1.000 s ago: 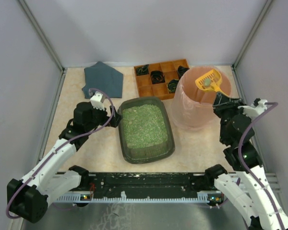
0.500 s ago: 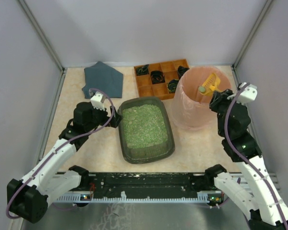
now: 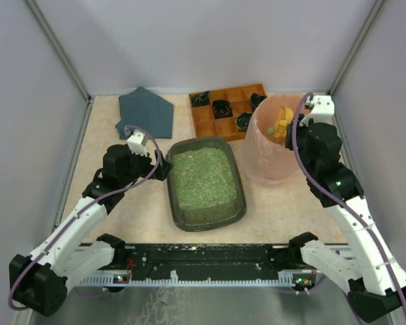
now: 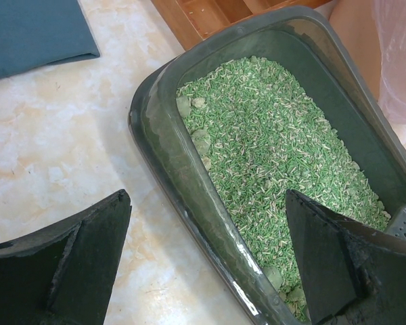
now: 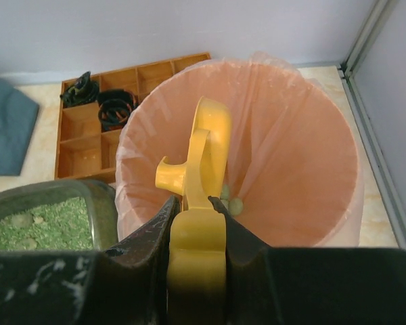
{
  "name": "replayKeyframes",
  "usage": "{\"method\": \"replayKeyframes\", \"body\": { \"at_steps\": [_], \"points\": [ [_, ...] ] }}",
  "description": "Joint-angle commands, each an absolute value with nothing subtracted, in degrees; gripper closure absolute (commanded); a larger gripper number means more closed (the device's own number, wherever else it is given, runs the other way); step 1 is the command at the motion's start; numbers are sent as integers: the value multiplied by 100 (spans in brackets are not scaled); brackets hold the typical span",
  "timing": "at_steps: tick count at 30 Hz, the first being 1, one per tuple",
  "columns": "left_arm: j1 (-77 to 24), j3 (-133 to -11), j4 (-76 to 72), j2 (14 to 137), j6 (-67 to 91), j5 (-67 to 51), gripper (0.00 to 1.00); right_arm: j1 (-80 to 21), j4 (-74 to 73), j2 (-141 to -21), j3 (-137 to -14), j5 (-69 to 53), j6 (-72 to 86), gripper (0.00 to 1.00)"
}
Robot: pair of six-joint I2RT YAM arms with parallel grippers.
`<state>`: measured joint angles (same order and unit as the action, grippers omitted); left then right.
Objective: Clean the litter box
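The dark grey-green litter box (image 3: 206, 181) holds green granular litter with a few pale clumps; its rim also shows in the left wrist view (image 4: 189, 183). My left gripper (image 3: 164, 166) is open, its jaws straddling the box's left rim (image 4: 206, 261), one finger outside above the table, one over the litter. My right gripper (image 3: 296, 131) is shut on the handle of a yellow scoop (image 5: 204, 169), turned on its edge over the round pink bag-lined bin (image 3: 279, 139). Pale clumps (image 5: 231, 203) lie inside the bin (image 5: 304, 169).
An orange-brown wooden compartment tray (image 3: 223, 110) with dark items stands behind the litter box. A dark blue-grey mat (image 3: 145, 113) lies at the back left. Grey walls enclose the table on three sides.
My right arm shifted a little sideways over the bin and rolled the scoop from flat onto its edge; the clump it carried has left it. The left arm has not moved.
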<state>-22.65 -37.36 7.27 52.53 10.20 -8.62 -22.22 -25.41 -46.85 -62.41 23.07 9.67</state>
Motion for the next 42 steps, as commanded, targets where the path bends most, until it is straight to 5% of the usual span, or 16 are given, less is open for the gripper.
{"method": "replayKeyframes", "body": {
  "at_steps": [1,20,33,42],
  "points": [
    [-2232,-3709,603,5136,941,-956,0,-2180,-2967,-5003,-6916,1921,482,100],
    [-2226,-3715,593,5166,933,-978,0,-2180,-1997,-4159,-6906,2180,499,100],
    [-2232,-3718,607,5179,957,-937,0,-2222,-1827,-5009,-7207,-1394,2050,100],
    [-2225,-3725,629,5186,968,-930,0,-3716,-2003,-5860,-6963,-270,2124,100]
  ]
}}
